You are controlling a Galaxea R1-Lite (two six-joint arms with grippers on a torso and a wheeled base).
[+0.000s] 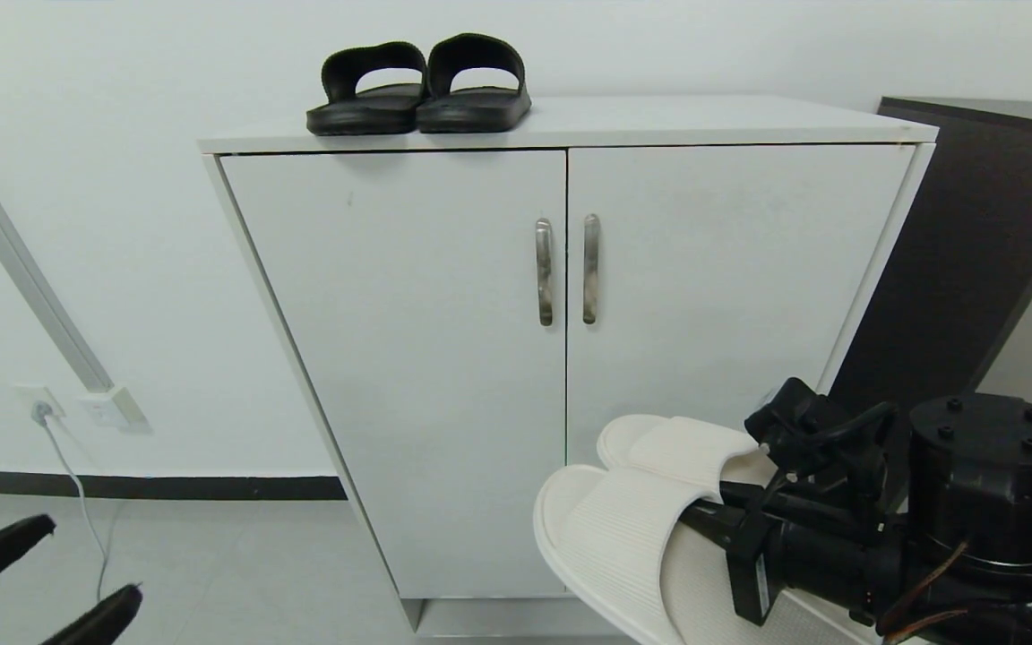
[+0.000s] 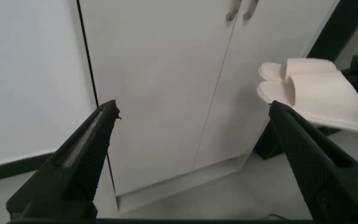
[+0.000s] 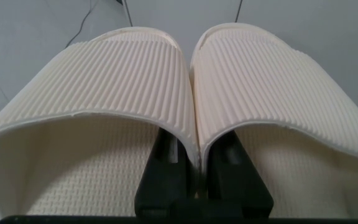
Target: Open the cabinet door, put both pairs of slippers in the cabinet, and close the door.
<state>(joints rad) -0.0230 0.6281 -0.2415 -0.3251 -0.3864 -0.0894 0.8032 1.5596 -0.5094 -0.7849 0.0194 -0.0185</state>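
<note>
Right claw (image 3: 193, 177) first: it's clamped, one finger (image 3: 160, 180) tucked under each strap, pinching the inner walls of the white slippers (image 3: 123, 81) together, so I've got the pair side by side, toes pointing away from the wrist. From the head camera they hang low in front of the cabinet (image 1: 408, 358), before its right-hand door (image 1: 713, 287) and clear of it. Left claw (image 2: 194, 162) is spread wide with nothing in it, down low off the cabinet's left corner. Both doors are flush shut (the two metal handles (image 1: 545, 271) sit upright either side of the centre seam). Up top, the black slippers (image 1: 458, 115) rest as a touching pair towards the left end, toes at the front edge. A wall socket (image 1: 37, 408) with a cable sits low on the wall to the left.
</note>
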